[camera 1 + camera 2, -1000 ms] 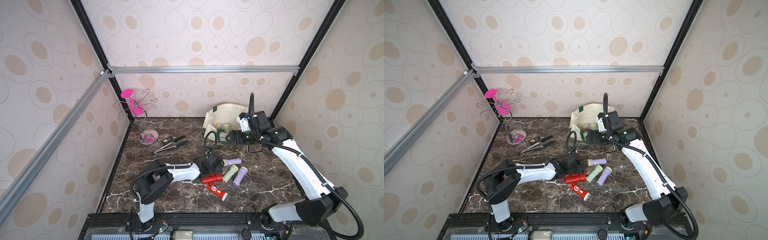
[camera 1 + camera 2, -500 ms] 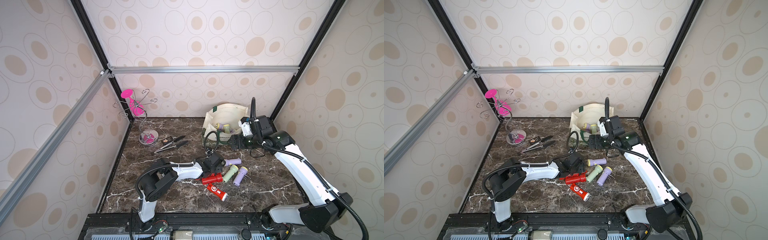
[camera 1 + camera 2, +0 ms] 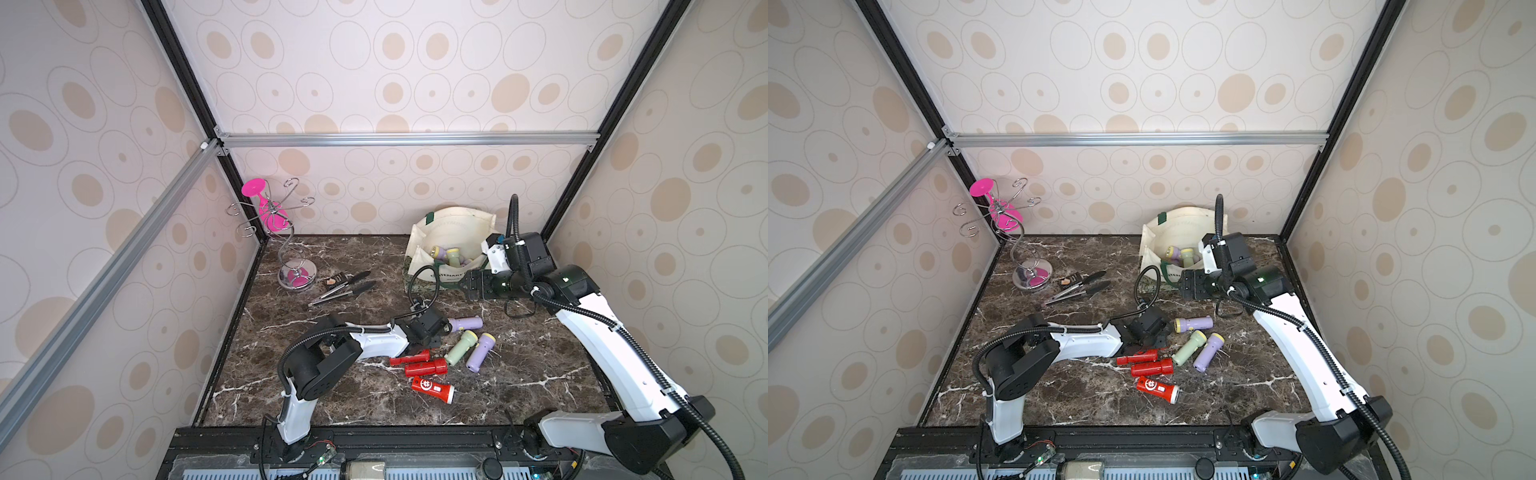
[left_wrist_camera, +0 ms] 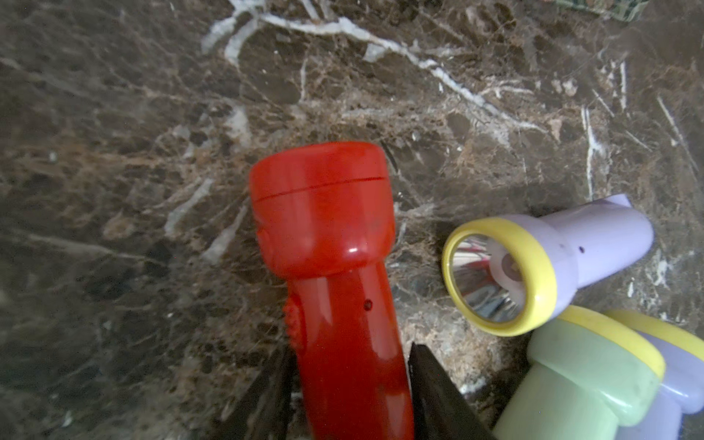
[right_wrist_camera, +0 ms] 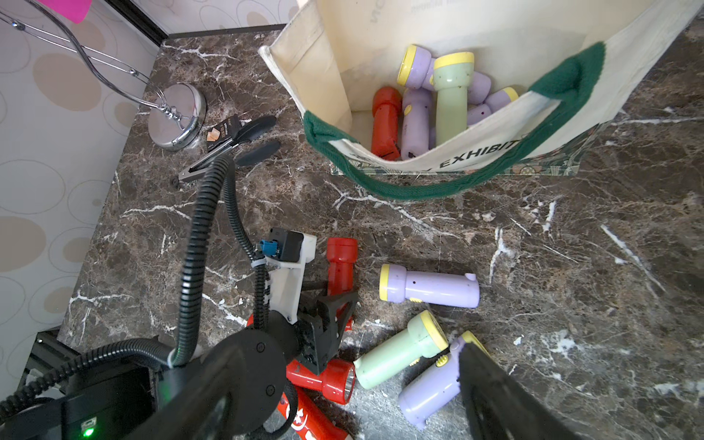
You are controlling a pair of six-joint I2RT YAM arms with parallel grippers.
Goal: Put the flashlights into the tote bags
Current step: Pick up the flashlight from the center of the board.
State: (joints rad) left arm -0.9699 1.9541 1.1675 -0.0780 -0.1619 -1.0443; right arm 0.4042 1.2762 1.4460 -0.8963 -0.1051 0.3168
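L fingers (image 4: 434,384) are closing around the handle of a red flashlight (image 4: 324,213) lying on the bench (image 4: 152,114), beside a lilac flashlight (image 4: 594,244) w/ yellow head. R fingers (image 5: 495,400) are hanging wide apart, empty, near the cream tote bag (image 5: 476,30), which is holding several flashlights. Others are lying loose nearby.

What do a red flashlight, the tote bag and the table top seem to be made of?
Red flashlight: glossy moulded plastic, with bright highlights and a seam line. Tote bag: matte woven cloth, probably canvas, which sags and creases. Table top: smooth brown marble or a marble-look surface, with white veins.
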